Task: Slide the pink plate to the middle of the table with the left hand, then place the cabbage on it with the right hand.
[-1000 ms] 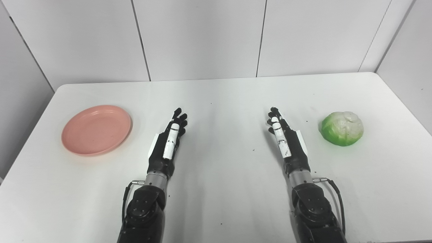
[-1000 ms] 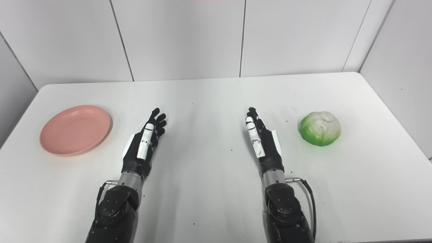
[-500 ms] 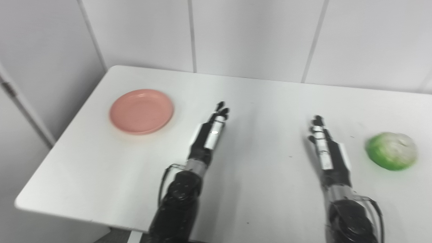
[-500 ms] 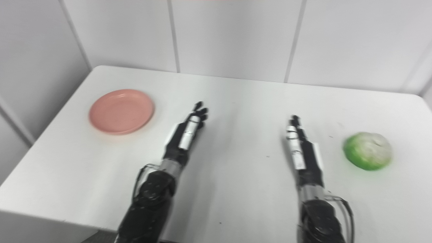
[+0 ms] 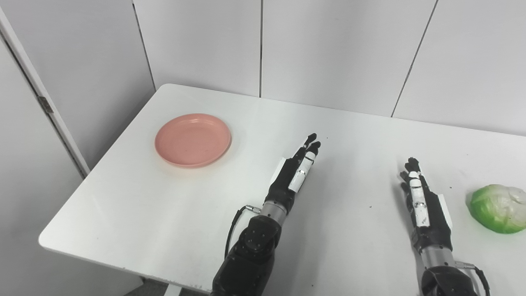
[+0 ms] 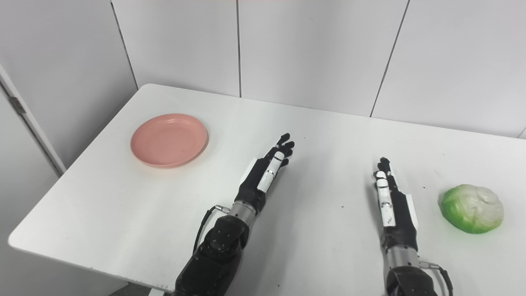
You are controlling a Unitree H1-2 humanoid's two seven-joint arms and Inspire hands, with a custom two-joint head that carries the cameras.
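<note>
The white tabletop has rounded corners and a few small dark specks, and it stands against white panelled walls. Its right end is cut off by the picture's edge.

The pink plate is round and shallow with a low raised rim, and it holds nothing. It lies towards the tabletop's left end, well apart from both arms.

The cabbage is a rounded head, bright green low down and pale whitish on top. It sits far to the right of the plate; in the left eye view the picture's edge clips it.

The left robot hand is open, with its fingers stretched out and pointing away, to the right of the plate and holding nothing.

The right robot hand is open too, fingers straight, between the left robot hand and the cabbage, near the cabbage but not touching it.
</note>
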